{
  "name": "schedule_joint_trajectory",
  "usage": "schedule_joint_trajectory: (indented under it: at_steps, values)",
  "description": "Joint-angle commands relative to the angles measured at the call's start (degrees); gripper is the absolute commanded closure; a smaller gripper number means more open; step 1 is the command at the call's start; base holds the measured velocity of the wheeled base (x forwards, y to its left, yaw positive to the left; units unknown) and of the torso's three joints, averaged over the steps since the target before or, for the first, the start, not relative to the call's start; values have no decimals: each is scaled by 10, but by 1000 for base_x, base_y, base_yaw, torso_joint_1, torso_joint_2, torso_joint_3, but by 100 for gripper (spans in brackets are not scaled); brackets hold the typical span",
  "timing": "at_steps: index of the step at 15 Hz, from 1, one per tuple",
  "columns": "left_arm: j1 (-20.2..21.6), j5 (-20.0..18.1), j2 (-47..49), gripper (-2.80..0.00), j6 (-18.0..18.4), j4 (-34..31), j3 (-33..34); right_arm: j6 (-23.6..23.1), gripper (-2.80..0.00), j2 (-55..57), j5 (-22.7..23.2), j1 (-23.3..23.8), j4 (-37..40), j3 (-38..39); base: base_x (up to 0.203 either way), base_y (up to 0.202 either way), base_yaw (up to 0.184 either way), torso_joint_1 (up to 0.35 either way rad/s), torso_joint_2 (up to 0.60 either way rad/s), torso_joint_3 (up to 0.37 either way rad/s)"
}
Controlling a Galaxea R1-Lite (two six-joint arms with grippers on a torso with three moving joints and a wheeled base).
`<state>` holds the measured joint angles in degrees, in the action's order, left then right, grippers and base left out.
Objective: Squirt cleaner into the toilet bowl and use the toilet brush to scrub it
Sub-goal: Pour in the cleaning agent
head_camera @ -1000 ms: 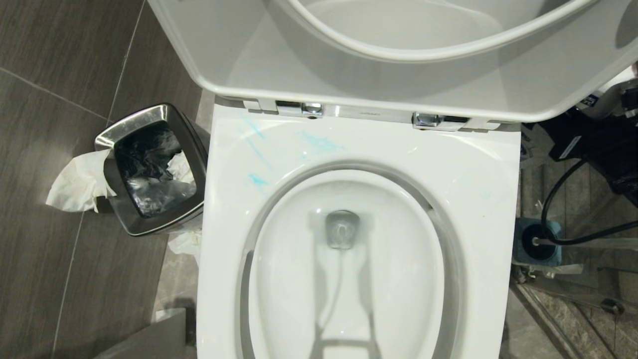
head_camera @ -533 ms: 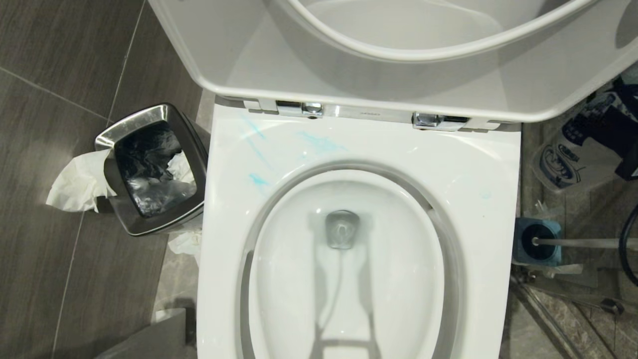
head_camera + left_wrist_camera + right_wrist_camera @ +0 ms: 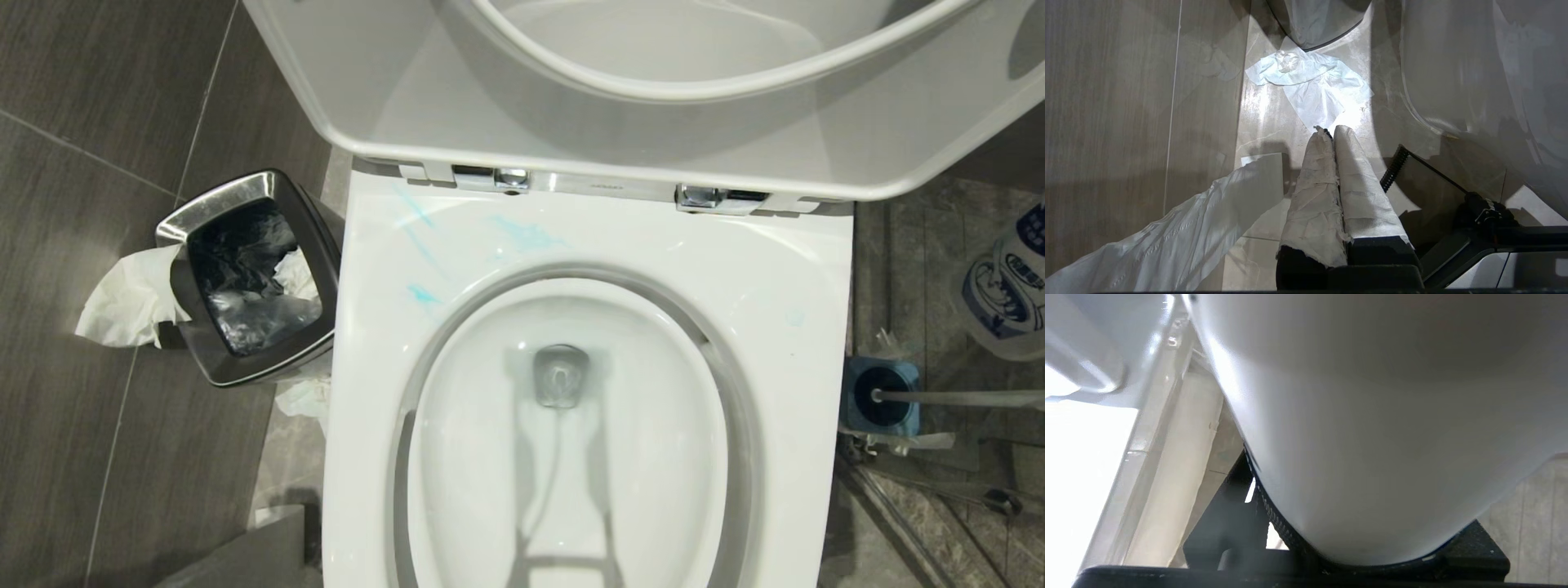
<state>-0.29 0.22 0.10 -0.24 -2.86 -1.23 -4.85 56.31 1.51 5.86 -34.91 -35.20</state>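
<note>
The white toilet bowl [image 3: 784, 269] fills the head view, seat and lid up. Pale blue cleaner smears [image 3: 526, 235] mark its back rim. A white cleaner bottle with a blue label [image 3: 1008, 282] shows at the right edge. In the right wrist view its rounded body [image 3: 1372, 437] fills the space between the black fingers of my right gripper [image 3: 1372, 526], which is shut on it. The toilet brush [image 3: 955, 398] stands in its grey-blue holder [image 3: 857, 380] on the floor right of the bowl. My left gripper [image 3: 1331, 130] is shut and empty, parked over the floor beside the toilet.
A steel waste bin [image 3: 175, 229] with tissue [image 3: 131, 298] hanging out stands left of the bowl. A crumpled tissue [image 3: 1310, 85] lies on the floor ahead of the left gripper. The raised lid [image 3: 392, 98] overhangs the back. A metal rail [image 3: 922, 523] runs along the floor at the right.
The right arm and its black cable have left the head view at the right. The bottle came into sight and has moved right toward the picture's edge.
</note>
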Motion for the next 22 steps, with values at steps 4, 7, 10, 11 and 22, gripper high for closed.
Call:
schedule_joint_trajectory:
  at_steps: [4,7,10,11,22]
  values:
    - [0,0,0,0,0,0,0,10,0,-72,-9,0,-3,25,0,0,0,0,0,0]
    - [0,0,0,0,0,0,0,12,0,-77,-7,-1,-4,31,0,0,0,0,0,0]
    - [0,0,0,0,0,0,0,19,0,-78,-25,0,-4,36,0,0,0,0,0,0]
    - [0,0,0,0,0,0,0,22,0,-85,-46,0,-3,37,0,0,0,0,0,0]
    - [0,0,0,0,1,0,0,1,0,-99,-49,-1,-2,91,0,0,0,1,1,78]
